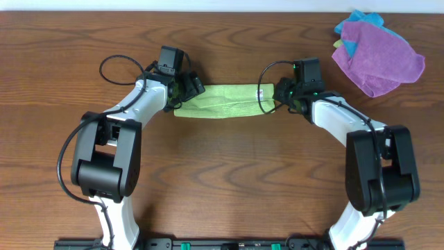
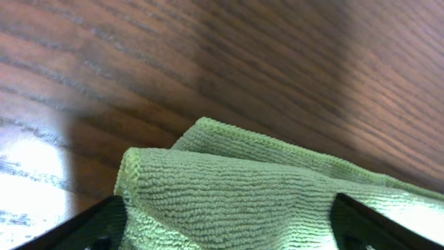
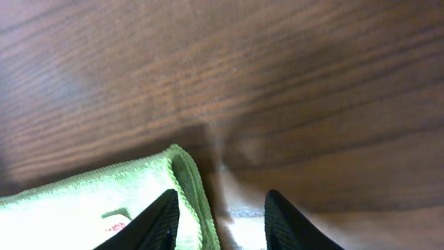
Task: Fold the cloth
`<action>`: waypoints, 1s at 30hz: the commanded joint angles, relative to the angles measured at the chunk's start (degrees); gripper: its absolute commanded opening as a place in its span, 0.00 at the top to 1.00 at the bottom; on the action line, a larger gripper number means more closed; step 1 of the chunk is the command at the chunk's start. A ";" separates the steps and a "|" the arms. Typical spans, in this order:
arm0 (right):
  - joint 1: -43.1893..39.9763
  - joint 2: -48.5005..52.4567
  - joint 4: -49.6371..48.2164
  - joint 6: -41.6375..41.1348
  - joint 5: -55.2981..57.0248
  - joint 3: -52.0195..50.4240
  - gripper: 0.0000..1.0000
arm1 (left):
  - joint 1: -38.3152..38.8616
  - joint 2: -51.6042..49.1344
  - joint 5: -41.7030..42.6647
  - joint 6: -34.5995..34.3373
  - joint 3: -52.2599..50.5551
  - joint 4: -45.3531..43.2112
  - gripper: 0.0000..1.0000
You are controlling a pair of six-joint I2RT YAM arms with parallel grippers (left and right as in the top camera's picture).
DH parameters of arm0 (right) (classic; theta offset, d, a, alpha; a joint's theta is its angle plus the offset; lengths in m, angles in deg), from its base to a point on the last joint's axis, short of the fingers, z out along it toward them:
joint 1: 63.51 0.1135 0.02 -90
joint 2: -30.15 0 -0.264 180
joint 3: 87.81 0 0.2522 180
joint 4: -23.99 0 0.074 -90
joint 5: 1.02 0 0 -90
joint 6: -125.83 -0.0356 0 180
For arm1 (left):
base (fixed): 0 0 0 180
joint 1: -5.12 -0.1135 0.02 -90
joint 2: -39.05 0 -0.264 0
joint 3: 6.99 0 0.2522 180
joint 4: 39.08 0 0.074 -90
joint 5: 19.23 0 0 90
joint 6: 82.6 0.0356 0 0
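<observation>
Dark wooden counter (image 1: 222, 180) runs under both arms, with a crumpled purple cloth (image 1: 378, 59) and a blue cloth (image 1: 350, 31) together at the far right. Between the arms lies the lime-green microfibre cloth (image 1: 218, 102), folded into a narrow strip, its small white tag (image 1: 259, 90) at the right end. The left jaws stand wide open astride the strip's left end, gripping nothing. The right jaws are part open, one finger over the cloth's corner, the gap between them over bare wood; nothing is held. My worry is that either arm, lifting away, could snag the soft pile and drag a layer open.
</observation>
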 commanded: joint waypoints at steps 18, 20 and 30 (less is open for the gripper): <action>0.26 -8.61 18.08 -7.43 -7.02 0.92 0.41 | -1.36 2.58 -0.85 5.05 14.14 20.41 0.05; 0.33 -8.61 18.23 -7.45 -7.04 0.92 0.40 | -1.46 2.58 -0.85 5.22 15.02 21.94 0.05; 0.55 -8.50 14.45 -8.55 -8.33 -3.96 0.36 | -2.56 2.58 1.84 6.73 17.09 32.61 0.05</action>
